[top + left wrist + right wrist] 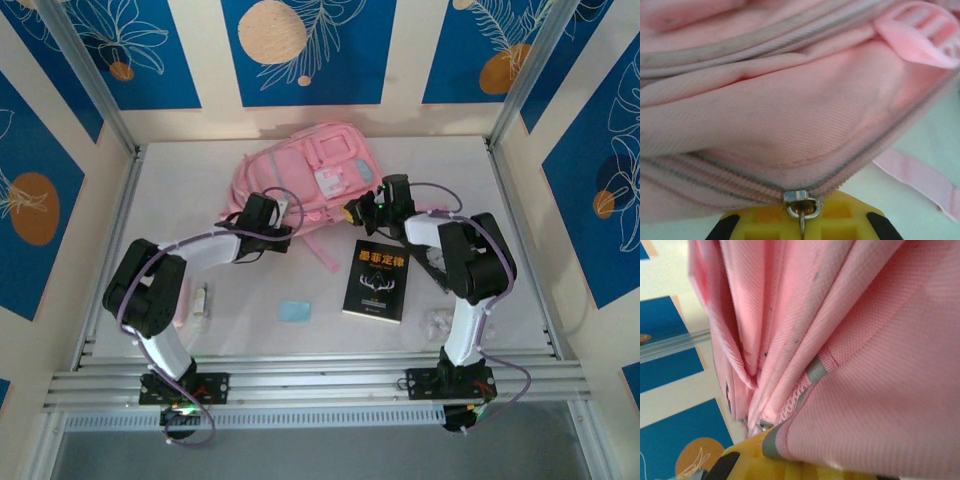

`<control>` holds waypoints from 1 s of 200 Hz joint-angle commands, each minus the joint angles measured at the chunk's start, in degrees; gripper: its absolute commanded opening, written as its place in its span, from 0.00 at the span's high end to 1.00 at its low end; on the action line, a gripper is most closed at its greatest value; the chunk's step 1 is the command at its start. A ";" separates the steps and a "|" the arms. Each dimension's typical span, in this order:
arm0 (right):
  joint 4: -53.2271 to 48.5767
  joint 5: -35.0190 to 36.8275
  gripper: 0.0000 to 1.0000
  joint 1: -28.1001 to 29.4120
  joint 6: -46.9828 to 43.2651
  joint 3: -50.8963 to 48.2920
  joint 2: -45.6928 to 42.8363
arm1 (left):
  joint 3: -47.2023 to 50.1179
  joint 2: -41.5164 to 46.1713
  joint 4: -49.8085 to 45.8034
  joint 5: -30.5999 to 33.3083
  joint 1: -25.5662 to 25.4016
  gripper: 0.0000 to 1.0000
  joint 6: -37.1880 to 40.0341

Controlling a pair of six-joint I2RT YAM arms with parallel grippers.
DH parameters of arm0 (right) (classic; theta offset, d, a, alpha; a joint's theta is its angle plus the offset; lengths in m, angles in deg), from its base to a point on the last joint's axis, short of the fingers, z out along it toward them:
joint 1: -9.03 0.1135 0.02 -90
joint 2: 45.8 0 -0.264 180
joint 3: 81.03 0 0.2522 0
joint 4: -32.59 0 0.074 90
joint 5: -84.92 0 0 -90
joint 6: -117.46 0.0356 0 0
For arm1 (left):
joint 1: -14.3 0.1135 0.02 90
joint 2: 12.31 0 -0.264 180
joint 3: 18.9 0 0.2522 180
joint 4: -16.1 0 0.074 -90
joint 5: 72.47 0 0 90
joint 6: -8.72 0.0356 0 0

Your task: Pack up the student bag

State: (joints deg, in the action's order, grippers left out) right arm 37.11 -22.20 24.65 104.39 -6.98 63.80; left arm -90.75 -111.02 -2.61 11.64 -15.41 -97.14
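The student bag (300, 165), a soft pink backpack, lies at the back of the table. My left gripper (262, 212) is at its lower left edge. In the left wrist view it (802, 227) is shut on the metal zipper pull (801, 202), where the two grey-edged zipper rows of the bag (790, 115) meet. My right gripper (362, 210) is at the bag's lower right side. In the right wrist view it (790, 465) is shut on a fold of the bag's pink fabric (865, 390) with a grey stripe (816, 370).
A black book (378, 280) lies in front of the bag, right of centre. A small light-blue flat item (295, 310) lies near the middle front. A white object (200, 300) rests by the left arm, and a clear plastic item (438, 322) by the right arm. A pink strap (920, 180) trails onto the table.
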 commanded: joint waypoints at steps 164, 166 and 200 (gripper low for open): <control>-0.12 -3.24 0.32 5.75 -1.31 -6.63 -7.91 | -9.04 -0.41 -6.06 -9.16 -6.68 1.00 -10.19; 0.12 -3.41 0.32 6.01 -1.20 -6.25 -7.45 | -8.88 -0.29 -6.04 -9.17 -6.74 1.00 -10.23; 3.63 -3.32 0.61 8.29 1.37 -1.91 -0.20 | -6.72 1.45 -4.82 -8.56 -6.93 1.00 -11.47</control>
State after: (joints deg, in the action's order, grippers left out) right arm 36.13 -24.28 31.84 102.53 -11.11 60.11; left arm -98.42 -113.12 -9.19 3.84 -21.47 -108.00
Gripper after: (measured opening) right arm 0.545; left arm 0.056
